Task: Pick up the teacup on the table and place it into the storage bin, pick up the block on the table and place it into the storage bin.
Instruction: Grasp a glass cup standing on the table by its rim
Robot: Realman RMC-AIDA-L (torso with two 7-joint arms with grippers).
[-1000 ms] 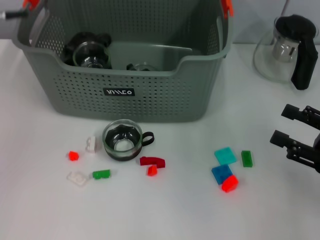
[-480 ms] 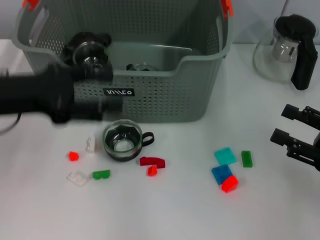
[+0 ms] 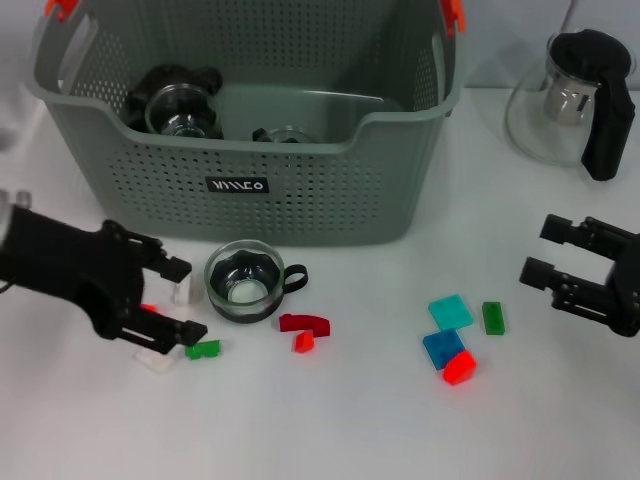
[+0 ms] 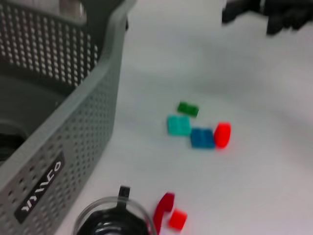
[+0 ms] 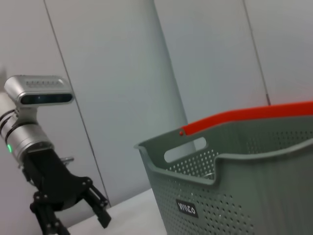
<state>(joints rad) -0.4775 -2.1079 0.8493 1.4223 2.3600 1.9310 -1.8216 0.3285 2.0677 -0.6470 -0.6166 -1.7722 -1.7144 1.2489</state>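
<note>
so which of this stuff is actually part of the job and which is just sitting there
Job: teacup on the table, scattered blocks such as the blue one, storage bin, open left gripper.
Lying about: glass teapot, open right gripper hovering aside.

Both arms end in matte black two-fingered pincers; the left wrist is silver.

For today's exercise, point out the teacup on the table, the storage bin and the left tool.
teacup (image 3: pixel 244 282), head view, on its glass rim and bowl.
storage bin (image 3: pixel 300 190), head view, on its perforated front wall.
left tool (image 3: pixel 175 300), head view, midway between its open fingertips.
</note>
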